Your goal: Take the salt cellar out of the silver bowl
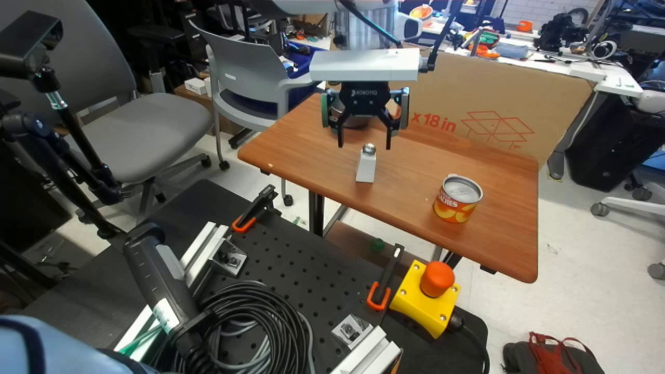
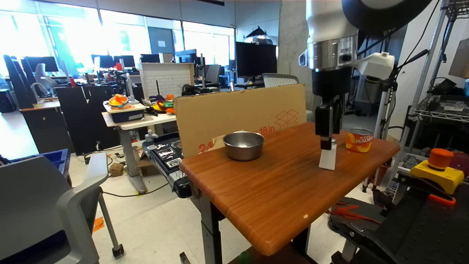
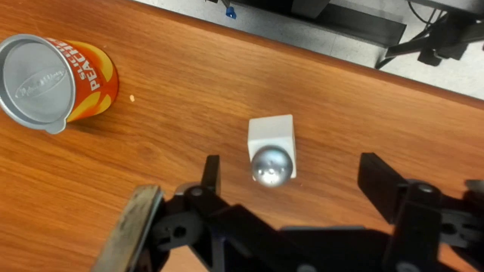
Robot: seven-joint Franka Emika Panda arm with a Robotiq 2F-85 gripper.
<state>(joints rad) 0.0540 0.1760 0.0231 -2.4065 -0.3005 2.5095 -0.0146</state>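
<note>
The salt cellar, a small tapered white shaker with a domed silver top, stands upright on the wooden table in both exterior views (image 1: 366,166) (image 2: 328,159) and in the wrist view (image 3: 271,141). My gripper (image 1: 364,144) is open and empty just above it, fingers pointing down. In the wrist view the silver top lies between the fingertips, closer to the left finger, with gaps on both sides. The silver bowl (image 2: 243,151) stands apart on the table near the cardboard. It is partly hidden behind the gripper in an exterior view (image 1: 357,123) and out of the wrist view.
An orange-labelled peach can (image 1: 457,198) stands on the wooden table (image 1: 499,228), also in the wrist view (image 3: 90,75). A cardboard sheet (image 2: 234,113) stands along the table's back edge. A yellow emergency-stop box (image 1: 423,298) sits on the black perforated base. Chairs stand beside the table.
</note>
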